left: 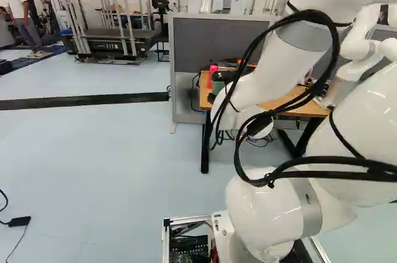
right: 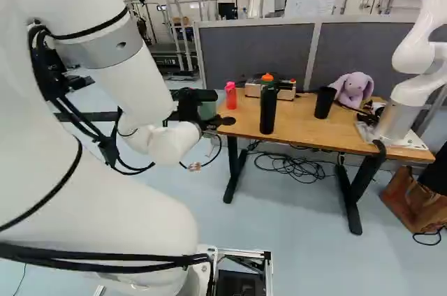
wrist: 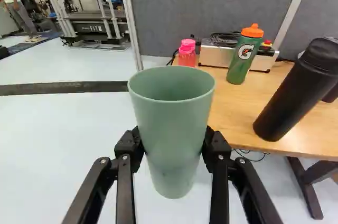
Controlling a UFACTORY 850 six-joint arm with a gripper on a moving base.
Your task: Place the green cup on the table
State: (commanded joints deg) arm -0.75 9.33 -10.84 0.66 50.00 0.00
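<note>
My gripper (right: pixel 188 107) is at the near left corner of the wooden table (right: pixel 307 127) in the right base view. Seen from the wrist, the gripper (wrist: pixel 172 147) is shut on the green cup (wrist: pixel 171 121), one finger against each side. The cup is about upright, its open rim up and its inside visible. Its lower part shows against the floor, with the tabletop beyond and to one side. No contact between cup and table is visible.
On the table stand a black bottle (right: pixel 268 107), a pink bottle (right: pixel 231 95), a green bottle with orange lid (wrist: pixel 246 55), a metal box (wrist: pixel 214 55), a black cup (right: pixel 324 102) and a purple plush toy (right: pixel 354 89). Another robot (right: pixel 412 72) stands at its far end.
</note>
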